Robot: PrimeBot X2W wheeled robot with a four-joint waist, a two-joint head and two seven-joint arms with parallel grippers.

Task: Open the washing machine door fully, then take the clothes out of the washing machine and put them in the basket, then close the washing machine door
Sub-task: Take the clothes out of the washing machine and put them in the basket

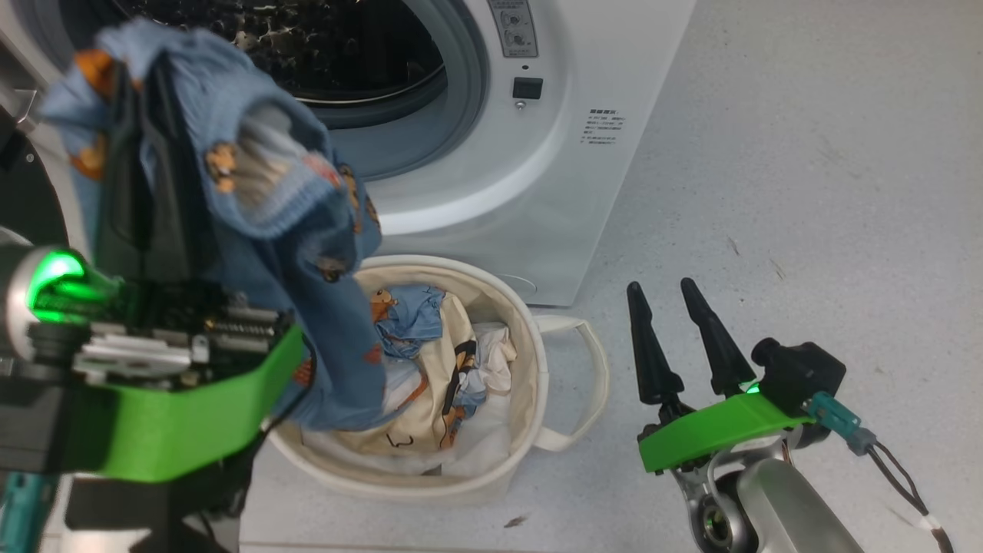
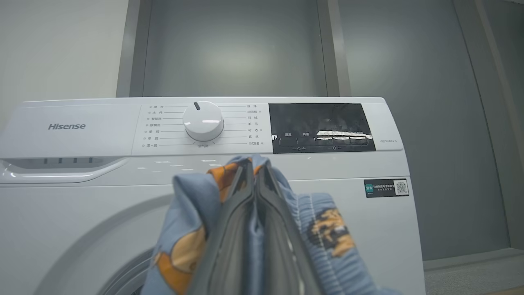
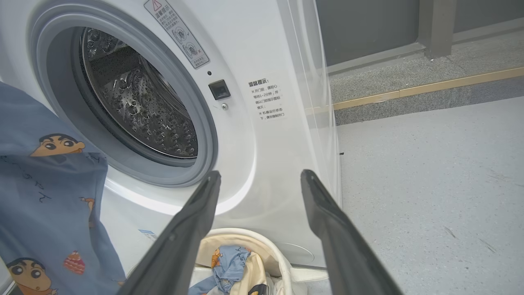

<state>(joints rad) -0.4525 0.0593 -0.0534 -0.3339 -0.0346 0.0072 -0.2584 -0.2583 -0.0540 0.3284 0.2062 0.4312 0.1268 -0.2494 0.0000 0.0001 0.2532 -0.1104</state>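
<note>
My left gripper (image 1: pixel 142 84) is shut on a light blue garment (image 1: pixel 307 230) printed with orange-brown cartoon figures. It holds the garment up in front of the washing machine (image 1: pixel 537 153), and the lower end hangs down into the cream basket (image 1: pixel 541 361). More blue and cream clothes (image 1: pixel 430 353) lie inside the basket. In the left wrist view the fingers (image 2: pixel 229 229) pinch the cloth (image 2: pixel 323 229) below the control panel. The drum (image 3: pixel 139 102) stands open and looks empty. A piece of the washing machine door's black ring (image 1: pixel 19 196) shows at the left edge. My right gripper (image 1: pixel 660 286) (image 3: pixel 260 175) is open and holds nothing, to the right of the basket.
Grey speckled floor (image 1: pixel 806 192) stretches to the right of the machine. Behind it runs a raised kerb with a brass strip (image 3: pixel 409 88), with grey wall panels (image 2: pixel 409 61) beyond. The basket's looped handle (image 1: pixel 591 376) sticks out toward my right gripper.
</note>
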